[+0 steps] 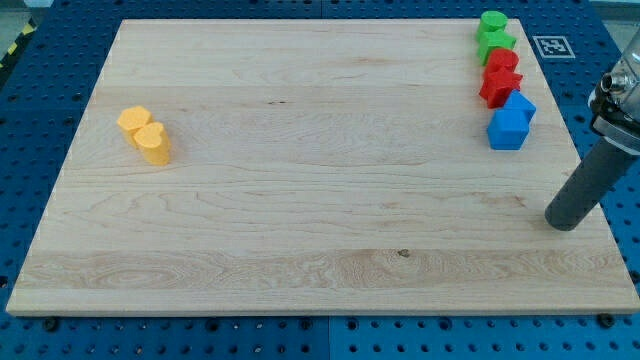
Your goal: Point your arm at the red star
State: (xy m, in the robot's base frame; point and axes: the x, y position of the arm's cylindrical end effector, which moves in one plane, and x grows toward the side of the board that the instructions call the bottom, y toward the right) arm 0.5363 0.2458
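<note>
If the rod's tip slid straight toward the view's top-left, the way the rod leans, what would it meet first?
Probably the blue block: it lies up and left of my tip, nearest in that line. The red star lies beyond. Depth is unclear.

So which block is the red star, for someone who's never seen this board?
Look at the wooden board's top right corner, where a column of blocks runs down the edge. The red star sits fourth from the top, below the red cylinder and above two blue blocks; it alone is red with jagged points.

Pale wooden counter (300, 200) lying on a blue perforated base (30, 120); black-and-white marker tag (549, 46) sitting at top right; yellow-black striped tape (14, 48) showing top left.
</note>
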